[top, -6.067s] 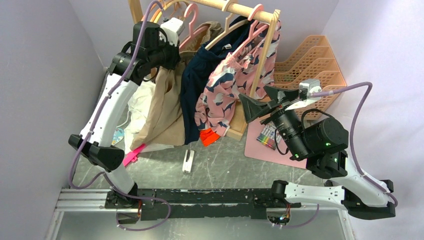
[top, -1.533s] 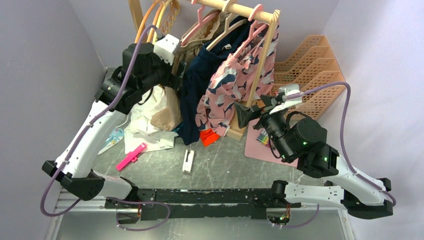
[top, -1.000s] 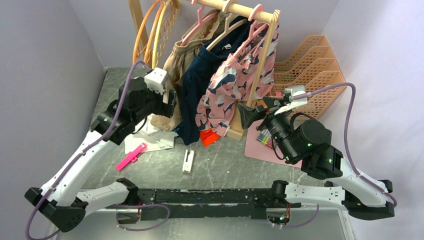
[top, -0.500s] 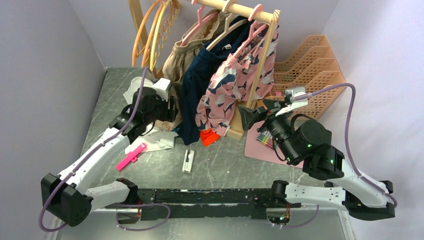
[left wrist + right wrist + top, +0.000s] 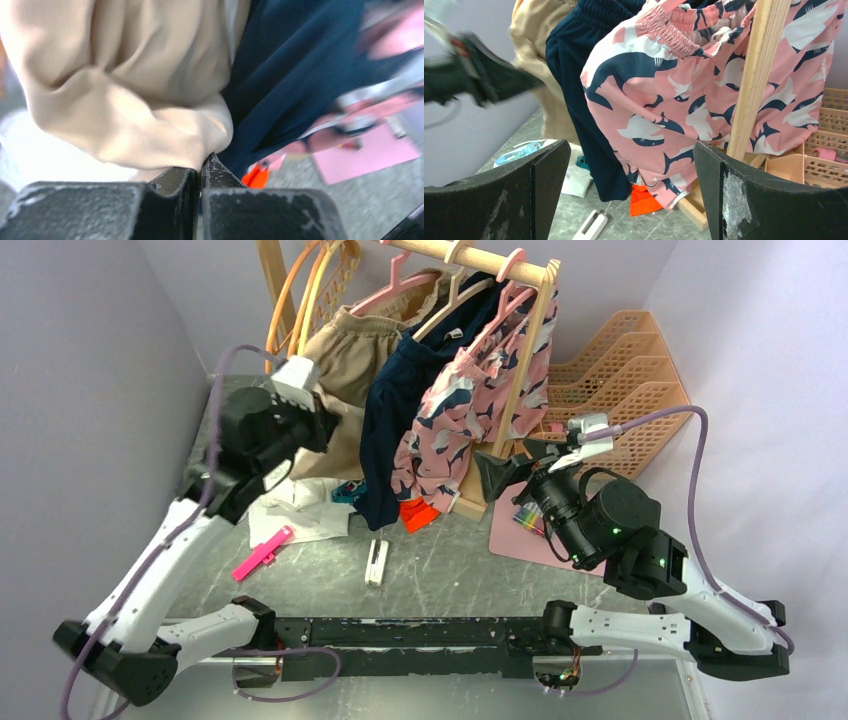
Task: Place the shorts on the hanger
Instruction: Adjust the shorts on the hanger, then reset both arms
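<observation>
1. nearest, the grey marbled table (image 5: pixel 450 575) lies mostly open in front of the wooden rack (image 5: pixel 480 257); a pink clip (image 5: pixel 262 552), a small white piece (image 5: pixel 375 562) and a crumpled white cloth (image 5: pixel 305 515) sit on that stretch.
2. the right gripper (image 5: pixel 515 460) hangs just in front of the rack's right post, jaws released and spread wide, nothing between them; the pink patterned garment (image 5: pixel 684 100) is close ahead of it.
3. the left gripper (image 5: pixel 200 170) is at the rack's left end, jaws clenched, grasping a fold partway down the shorts (image 5: pixel 345 350).
4. the shorts hang on the rack's left part, waistband up, long axis running downward and slanting toward that gripper; their inner edge touches the navy garment (image 5: pixel 390 420).
5. the pink hanger (image 5: pixel 392 292) lies along the waistband's top, under the rack's rail.
6. an orange basket stack (image 5: pixel 620 380) stands beside the rack's right post; lilac walls close in behind the rack and on both sides.
</observation>
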You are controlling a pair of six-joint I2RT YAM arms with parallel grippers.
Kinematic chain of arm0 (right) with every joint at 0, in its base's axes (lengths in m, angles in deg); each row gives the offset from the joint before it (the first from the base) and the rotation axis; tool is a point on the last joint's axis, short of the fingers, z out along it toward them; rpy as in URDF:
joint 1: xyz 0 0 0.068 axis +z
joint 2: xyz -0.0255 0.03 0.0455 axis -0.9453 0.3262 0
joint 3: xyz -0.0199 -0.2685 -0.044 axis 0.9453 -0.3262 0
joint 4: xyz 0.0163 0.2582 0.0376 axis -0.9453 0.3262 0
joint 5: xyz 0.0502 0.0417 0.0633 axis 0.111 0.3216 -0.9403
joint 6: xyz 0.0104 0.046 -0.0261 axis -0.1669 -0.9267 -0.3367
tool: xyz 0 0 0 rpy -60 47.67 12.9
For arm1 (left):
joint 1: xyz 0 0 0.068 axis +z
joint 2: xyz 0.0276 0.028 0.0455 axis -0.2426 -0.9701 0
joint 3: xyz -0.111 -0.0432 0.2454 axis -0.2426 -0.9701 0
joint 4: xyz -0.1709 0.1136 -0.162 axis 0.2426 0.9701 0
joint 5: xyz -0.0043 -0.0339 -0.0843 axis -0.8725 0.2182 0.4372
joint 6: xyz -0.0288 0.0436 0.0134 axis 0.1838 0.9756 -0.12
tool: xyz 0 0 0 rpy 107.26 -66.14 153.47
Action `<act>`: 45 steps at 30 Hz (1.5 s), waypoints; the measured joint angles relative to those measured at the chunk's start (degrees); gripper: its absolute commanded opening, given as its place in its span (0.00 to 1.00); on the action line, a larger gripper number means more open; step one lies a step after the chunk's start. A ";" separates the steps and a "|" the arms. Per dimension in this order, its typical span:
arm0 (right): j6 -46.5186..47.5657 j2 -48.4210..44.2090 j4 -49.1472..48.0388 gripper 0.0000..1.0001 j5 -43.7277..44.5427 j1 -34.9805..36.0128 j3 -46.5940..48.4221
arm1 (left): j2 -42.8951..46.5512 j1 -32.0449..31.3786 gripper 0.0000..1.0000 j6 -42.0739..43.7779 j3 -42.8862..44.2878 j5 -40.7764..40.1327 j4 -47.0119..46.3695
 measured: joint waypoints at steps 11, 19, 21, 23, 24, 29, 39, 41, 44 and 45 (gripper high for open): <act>0.00 1.38 -0.81 0.98 -0.50 0.00 -0.94 | 9.79 0.07 0.07 -2.89 -2.01 5.53 -0.52; 0.00 1.51 -0.81 0.98 -0.52 0.00 -0.96 | 3.04 0.09 0.59 -4.26 -12.13 0.37 5.35; 0.00 1.53 -0.81 0.98 -0.50 0.00 -0.96 | 2.97 0.09 0.67 -4.26 -12.07 -0.44 5.77; 0.00 1.66 -0.81 0.98 -0.50 0.00 -0.96 | 3.65 0.09 0.82 -4.26 -11.78 -1.40 6.08; 0.00 1.75 -0.79 0.98 -0.50 0.00 -0.96 | 4.26 0.09 0.87 -4.22 -11.65 -1.99 6.40; 0.26 2.56 -0.79 0.98 -0.50 0.00 -0.94 | 8.50 0.09 0.97 -2.97 -9.42 -3.19 7.82; 0.94 5.77 -1.14 0.98 -0.66 0.00 -0.85 | 15.17 0.09 0.90 0.17 -1.05 1.09 4.35; 0.98 6.64 -1.51 0.98 -0.79 0.00 -0.85 | 14.36 0.09 0.87 0.33 -0.61 3.21 2.58; 0.94 7.69 -1.70 0.98 -0.96 0.00 -0.85 | 11.41 0.09 0.82 0.55 -0.22 3.98 0.94; 0.92 7.93 -1.70 0.98 -0.98 0.00 -0.85 | 10.62 0.09 0.80 0.66 -0.13 3.93 0.52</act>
